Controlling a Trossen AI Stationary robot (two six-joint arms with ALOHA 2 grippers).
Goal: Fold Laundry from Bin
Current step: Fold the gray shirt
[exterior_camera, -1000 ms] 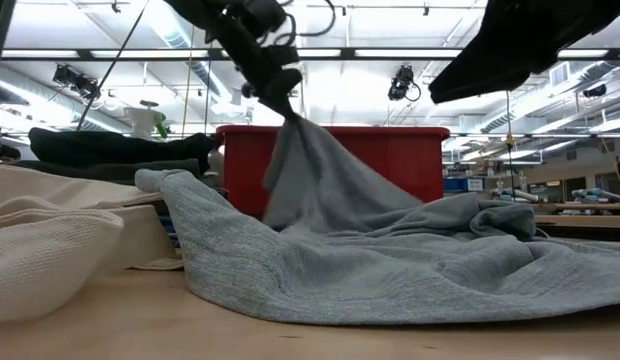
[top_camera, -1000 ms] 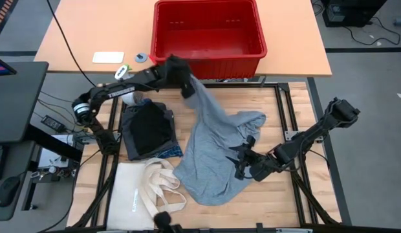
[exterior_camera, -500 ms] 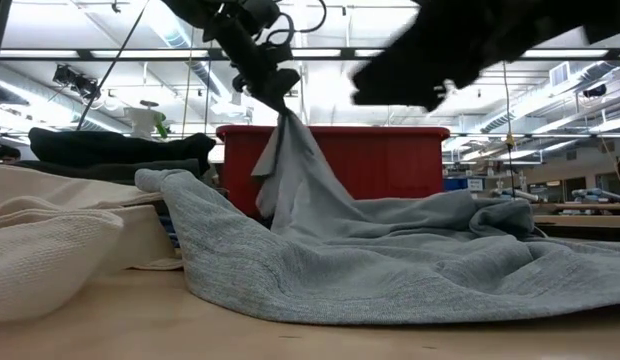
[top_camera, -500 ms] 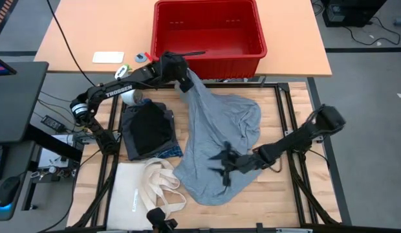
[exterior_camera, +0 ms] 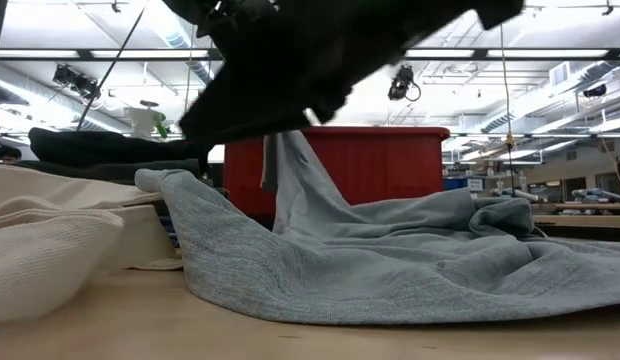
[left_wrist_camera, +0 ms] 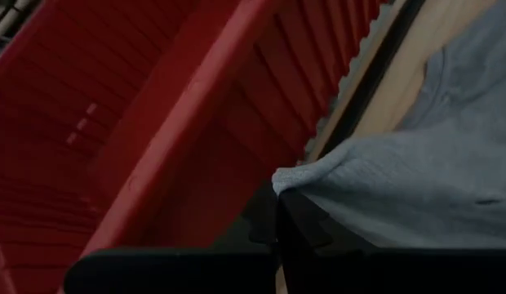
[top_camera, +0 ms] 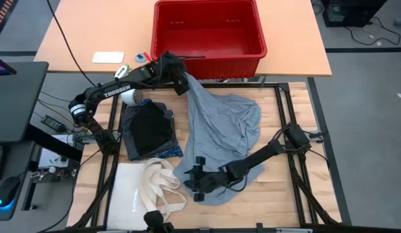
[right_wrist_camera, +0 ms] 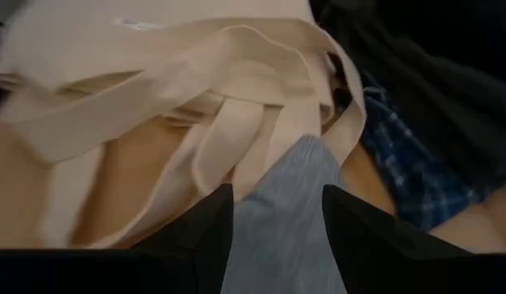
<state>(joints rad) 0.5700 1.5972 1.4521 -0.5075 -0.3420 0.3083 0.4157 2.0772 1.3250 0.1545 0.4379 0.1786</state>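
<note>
left gripper (top_camera: pixel 182 83) fingers pinched on a corner of the light grey garment (top_camera: pixel 220 139) lifted beside the red bin (top_camera: pixel 209 31), the garment's remainder spread on the tabletop (top_camera: pixel 278 194), right gripper (top_camera: pixel 195 184) fingers spread, seemingly above its near edge by the cream tote bag (top_camera: pixel 145 191)

Looks like a robotics lab or big open workshop, not anyone's home. The low view shows an exposed industrial ceiling (exterior_camera: pixel 550 60) with long strip lights and ducting, plus benches (exterior_camera: pixel 580 208) of gear off at 3 o'clock. From above, a wooden worktable (top_camera: pixel 288 213) sits in a black metal frame on grey floor, with a desk (top_camera: pixel 97 32) at 12 o'clock carrying the bin (top_camera: pixel 209 31). Cables (top_camera: pixel 55 120), a monitor (top_camera: pixel 16 97) and a mouse (top_camera: pixel 8 191) sit around 9 o'clock.
</note>
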